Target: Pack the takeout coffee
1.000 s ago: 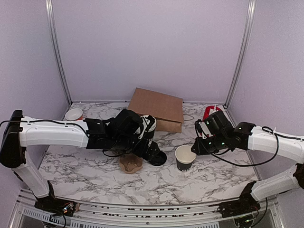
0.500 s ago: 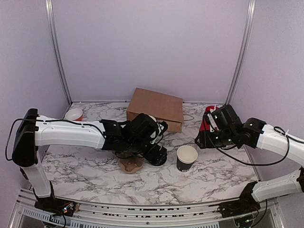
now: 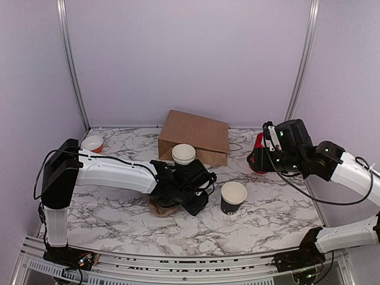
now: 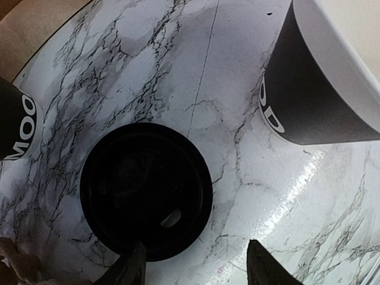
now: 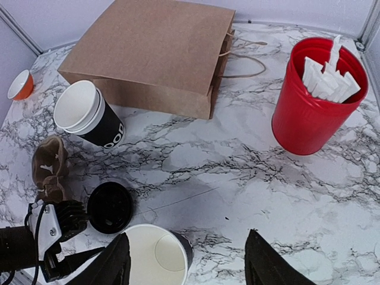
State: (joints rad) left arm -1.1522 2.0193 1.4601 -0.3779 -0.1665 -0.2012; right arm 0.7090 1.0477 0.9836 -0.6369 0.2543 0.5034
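Since letting go of the black paper cup (image 3: pixel 232 197), the right gripper (image 5: pixel 187 264), jaws parted, has retreated toward frame right.
Left gripper (image 4: pixel 196 270), jaws apart and empty, now hovers over the black lid (image 4: pixel 145 190).

Near-right corner: bare surface (image 3: pixel 267 219), free for a pass
Far edge, centre: paper bag (image 3: pixel 196 135) lies flat and fills it
Just before the bag: stacked cups (image 3: pixel 183 154)
Centre: open black cup (image 3: pixel 232 197) upright; black lid (image 5: pixel 110 206) flat to its left, a narrow bare strip between
Left half: left arm (image 3: pixel 113 172) stretches across; brown holder (image 5: pixel 50 169) near the lid
Far-right corner: red cup (image 5: pixel 317 98) of white packets
Far-left corner: small bowl (image 3: pixel 92 143)
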